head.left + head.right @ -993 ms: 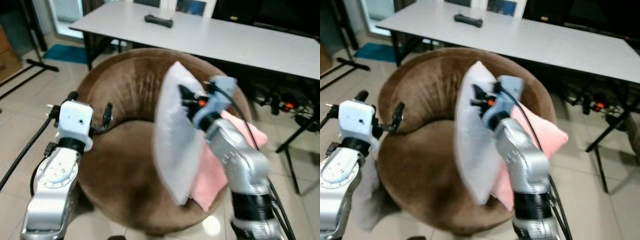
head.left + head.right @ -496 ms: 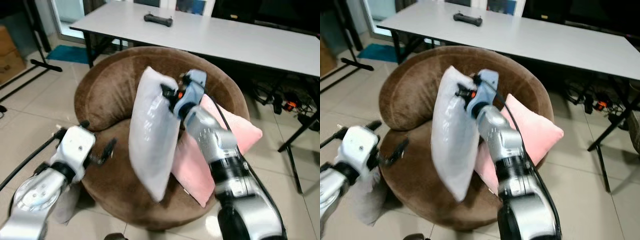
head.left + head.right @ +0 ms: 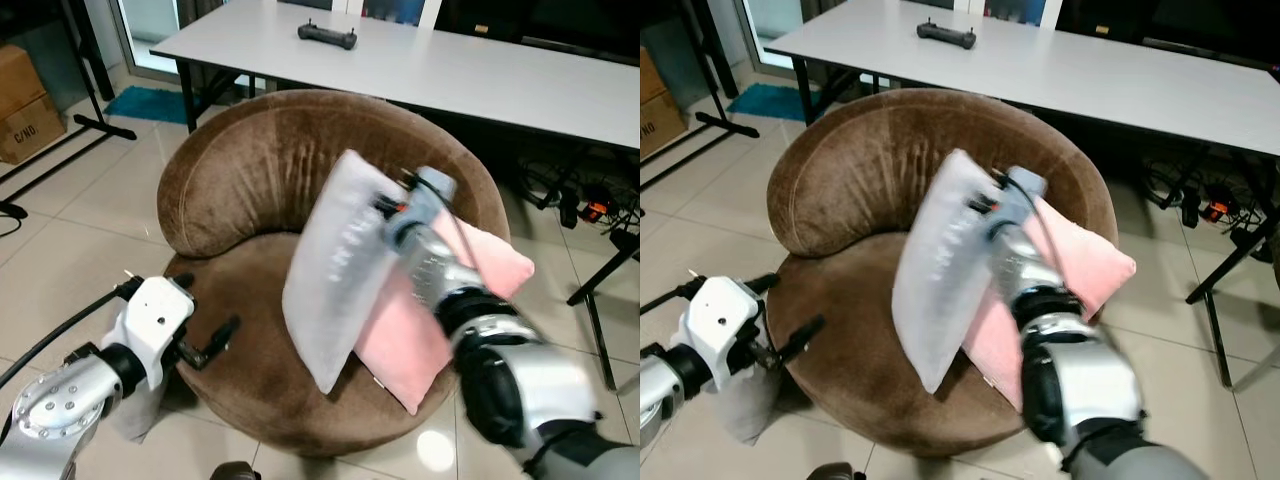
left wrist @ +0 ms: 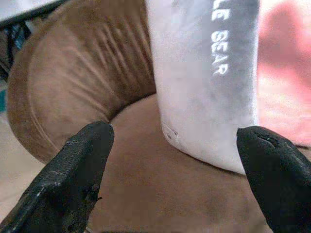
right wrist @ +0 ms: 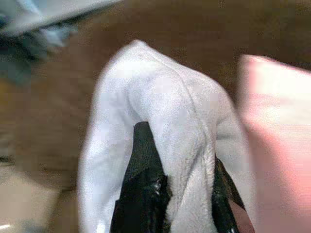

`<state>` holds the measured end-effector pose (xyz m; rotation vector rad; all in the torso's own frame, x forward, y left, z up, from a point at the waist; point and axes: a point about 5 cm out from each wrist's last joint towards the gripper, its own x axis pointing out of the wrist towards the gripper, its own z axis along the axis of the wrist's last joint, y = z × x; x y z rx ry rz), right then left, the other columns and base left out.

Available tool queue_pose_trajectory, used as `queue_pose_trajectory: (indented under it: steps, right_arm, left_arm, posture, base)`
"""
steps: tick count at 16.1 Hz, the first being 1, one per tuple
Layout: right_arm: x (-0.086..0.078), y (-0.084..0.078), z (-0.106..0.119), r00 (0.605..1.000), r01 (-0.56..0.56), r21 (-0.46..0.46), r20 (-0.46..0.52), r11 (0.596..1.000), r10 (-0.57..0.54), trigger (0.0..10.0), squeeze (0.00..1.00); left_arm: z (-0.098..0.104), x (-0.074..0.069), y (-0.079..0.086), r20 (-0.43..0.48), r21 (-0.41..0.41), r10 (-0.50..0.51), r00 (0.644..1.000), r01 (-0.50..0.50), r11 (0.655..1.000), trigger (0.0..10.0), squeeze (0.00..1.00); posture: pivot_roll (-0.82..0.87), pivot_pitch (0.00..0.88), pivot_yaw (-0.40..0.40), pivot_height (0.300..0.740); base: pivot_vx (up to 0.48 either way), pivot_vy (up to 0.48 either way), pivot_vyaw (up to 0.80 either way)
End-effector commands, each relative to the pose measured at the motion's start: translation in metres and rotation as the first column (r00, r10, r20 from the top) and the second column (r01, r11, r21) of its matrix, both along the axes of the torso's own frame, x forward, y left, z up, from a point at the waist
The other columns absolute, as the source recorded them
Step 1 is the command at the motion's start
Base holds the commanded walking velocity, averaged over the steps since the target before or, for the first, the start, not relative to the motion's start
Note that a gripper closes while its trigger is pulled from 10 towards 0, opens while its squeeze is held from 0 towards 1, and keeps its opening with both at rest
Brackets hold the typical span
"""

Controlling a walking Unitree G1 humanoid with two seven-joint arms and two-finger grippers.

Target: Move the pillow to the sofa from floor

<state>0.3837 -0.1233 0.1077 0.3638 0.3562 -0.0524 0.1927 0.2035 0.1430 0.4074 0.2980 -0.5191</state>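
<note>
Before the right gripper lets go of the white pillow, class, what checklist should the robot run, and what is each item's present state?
1. Right gripper pinches the soft white pillow's top edge: ok.
2. Pillow's lower end reaches the round brown velvet sofa's seat: ok; the left wrist view shows it on the cushion.
3. Pillow is propped so it will not topple: cannot tell; it stands tilted against the pink square cushion.
4. Left gripper is open and apart from the pillow: ok.
5. Pillow is off the tiled floor: ok.
</note>
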Motion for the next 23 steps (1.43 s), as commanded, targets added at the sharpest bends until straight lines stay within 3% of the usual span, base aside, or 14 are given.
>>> queue_pose_trajectory:
  steps: [1,2,6,8,10,11,12,14,17,18,20,21,23]
  right_arm:
    - [-0.004,-0.014,-0.01,0.998,0.052,-0.071,-0.039,0.996,-0.055,10.0,1.0]
    - [-0.007,-0.025,-0.014,0.997,0.058,-0.122,-0.035,0.991,-0.062,10.0,1.0]
    - [-0.003,-0.055,-0.002,0.991,0.125,-0.079,0.067,0.989,-0.12,10.0,1.0]
    - [0.001,-0.078,0.016,0.975,0.141,-0.004,0.176,0.99,-0.138,10.0,1.0]
    - [-0.001,-0.092,0.029,0.949,0.116,-0.019,0.299,0.993,-0.105,10.0,0.99]
    - [-0.002,-0.095,0.03,0.942,0.108,-0.023,0.322,0.994,-0.095,10.0,0.56]
    - [-0.009,-0.099,0.031,0.923,0.08,-0.032,0.379,0.996,-0.062,10.0,0.0]
    - [-0.019,-0.098,0.031,0.906,0.059,-0.049,0.422,0.997,-0.032,10.0,0.0]
    - [-0.057,-0.073,0.028,0.896,-0.009,-0.106,0.442,0.994,0.055,10.0,0.0]
    - [-0.07,-0.064,0.025,0.902,-0.017,-0.109,0.427,0.994,0.063,10.0,0.0]
    - [-0.097,-0.052,0.01,0.953,0.024,-0.12,0.304,0.993,0.014,10.0,0.0]
    - [-0.107,-0.045,0.008,0.955,0.005,-0.127,0.296,0.992,0.033,10.0,0.0]
    - [-0.114,-0.034,0.012,0.956,-0.016,-0.147,0.288,0.989,0.058,10.0,0.0]
  left_arm:
    - [0.002,-0.002,-0.004,-0.006,-0.017,-0.027,1.0,0.027,0.999,10.0,0.0]
    - [0.002,-0.001,-0.005,-0.003,-0.022,-0.026,1.0,0.026,0.999,10.0,0.0]
    - [0.008,0.007,-0.009,0.051,-0.05,-0.008,0.999,0.011,0.999,10.0,0.0]
    - [0.009,0.015,-0.018,0.117,-0.097,0.034,0.993,-0.023,0.995,10.0,0.0]
    - [0.007,0.023,-0.023,0.167,-0.131,0.129,0.978,-0.107,0.985,10.0,0.0]
    - [0.006,0.025,-0.023,0.176,-0.129,0.156,0.972,-0.134,0.983,10.0,0.0]
    - [0.002,0.028,-0.022,0.174,-0.136,0.211,0.962,-0.188,0.973,10.0,0.0]
    - [0.0,0.028,-0.022,0.165,-0.143,0.24,0.957,-0.218,0.965,10.0,0.0]
    - [0.003,0.032,-0.022,0.228,-0.153,0.284,0.931,-0.254,0.955,10.0,0.0]
    - [0.004,0.032,-0.022,0.25,-0.154,0.303,0.92,-0.271,0.95,10.0,0.0]
    - [0.005,0.031,-0.02,0.267,-0.166,0.346,0.9,-0.311,0.936,10.0,0.0]
    - [0.006,0.03,-0.019,0.268,-0.167,0.355,0.895,-0.32,0.933,10.0,0.0]
    - [0.008,0.034,-0.019,0.292,-0.147,0.341,0.894,-0.311,0.939,10.0,0.0]
  posture:
    - [0.22,0.0,-0.075,0.74]
    - [0.22,0.0,-0.076,0.74]
    - [0.21,0.0,-0.085,0.74]
    - [0.18,0.0,-0.087,0.74]
    - [0.16,0.0,-0.082,0.74]
    - [0.15,0.0,-0.076,0.74]
    - [0.13,0.0,-0.072,0.74]
    - [0.13,0.0,-0.071,0.74]
    - [0.12,0.0,-0.075,0.74]
    - [0.12,0.0,-0.077,0.74]
    - [0.12,0.0,-0.081,0.74]
    - [0.12,0.0,-0.081,0.74]
    - [0.12,0.0,-0.077,0.74]
  base:
    - [0.0,0.0,0.0]
    - [0.0,0.0,0.0]
    - [0.0,0.0,0.0]
    - [0.0,0.0,0.0]
    - [0.0,0.0,0.0]
    - [0.0,0.0,0.0]
    - [0.0,0.0,0.0]
    - [0.0,0.0,0.0]
    - [0.0,0.0,0.0]
    - [0.0,0.0,0.0]
    - [0.0,0.0,0.0]
    - [0.0,0.337,0.0]
    - [0.0,0.358,0.0]
